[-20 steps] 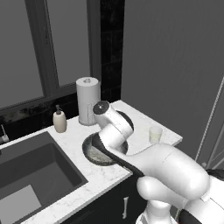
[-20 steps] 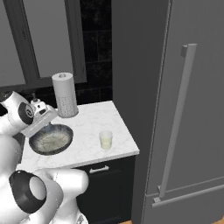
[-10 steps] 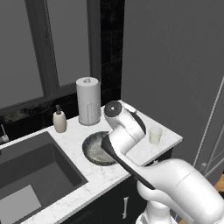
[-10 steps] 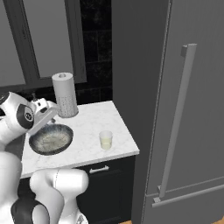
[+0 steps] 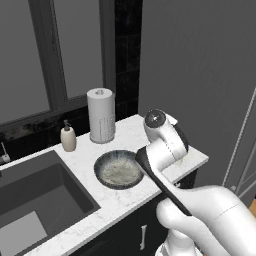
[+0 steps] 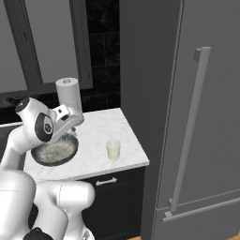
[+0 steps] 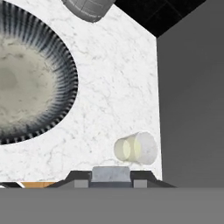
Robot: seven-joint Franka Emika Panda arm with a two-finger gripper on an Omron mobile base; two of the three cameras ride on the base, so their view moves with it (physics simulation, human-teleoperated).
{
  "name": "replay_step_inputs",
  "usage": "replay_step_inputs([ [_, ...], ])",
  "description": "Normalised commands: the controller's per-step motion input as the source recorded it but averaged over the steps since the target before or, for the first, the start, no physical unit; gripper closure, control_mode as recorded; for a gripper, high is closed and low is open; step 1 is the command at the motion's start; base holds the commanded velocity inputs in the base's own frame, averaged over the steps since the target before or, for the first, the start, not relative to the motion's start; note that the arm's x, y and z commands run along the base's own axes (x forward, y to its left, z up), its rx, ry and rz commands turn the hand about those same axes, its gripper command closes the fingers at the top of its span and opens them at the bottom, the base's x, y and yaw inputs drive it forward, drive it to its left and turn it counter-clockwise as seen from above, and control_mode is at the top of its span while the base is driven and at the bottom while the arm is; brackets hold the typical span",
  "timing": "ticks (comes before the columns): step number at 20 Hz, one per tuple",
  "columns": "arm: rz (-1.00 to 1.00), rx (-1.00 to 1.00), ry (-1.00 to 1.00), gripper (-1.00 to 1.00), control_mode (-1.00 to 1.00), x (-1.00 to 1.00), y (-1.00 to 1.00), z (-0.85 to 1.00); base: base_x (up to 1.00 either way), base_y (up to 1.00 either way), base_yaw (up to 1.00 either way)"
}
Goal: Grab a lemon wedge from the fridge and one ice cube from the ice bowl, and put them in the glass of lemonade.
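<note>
Gripper (image 7: 111,174) hangs above the marble counter (image 7: 118,87), jaws clamped on a small pale ice cube (image 7: 111,173). Glass of lemonade (image 7: 135,148) lies just beyond the fingertips; ice bowl (image 7: 65,78) sits well aside.

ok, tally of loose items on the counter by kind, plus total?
Bowls: 1, the ice bowl
Glasses: 1, the glass of lemonade
Paper towel rolls: 1, the paper towel roll
Soap bottles: 1, the soap bottle
Total: 4
</note>
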Motion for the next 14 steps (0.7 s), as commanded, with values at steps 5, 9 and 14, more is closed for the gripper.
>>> replay_step_inputs([
  [5, -0.01, 0.00, 0.02, 1.00, -1.00, 0.04, -0.56, 0.10, 0.00, 0.00, 0.00],
  [9, 0.00, 0.00, 0.00, 1.00, -1.00, 0.08, -0.43, 0.00, 0.00, 0.00, 0.00],
  [14, -0.01, 0.00, 0.00, 1.00, -1.00, 0.21, -0.43, 0.00, 0.00, 0.00, 0.00],
])
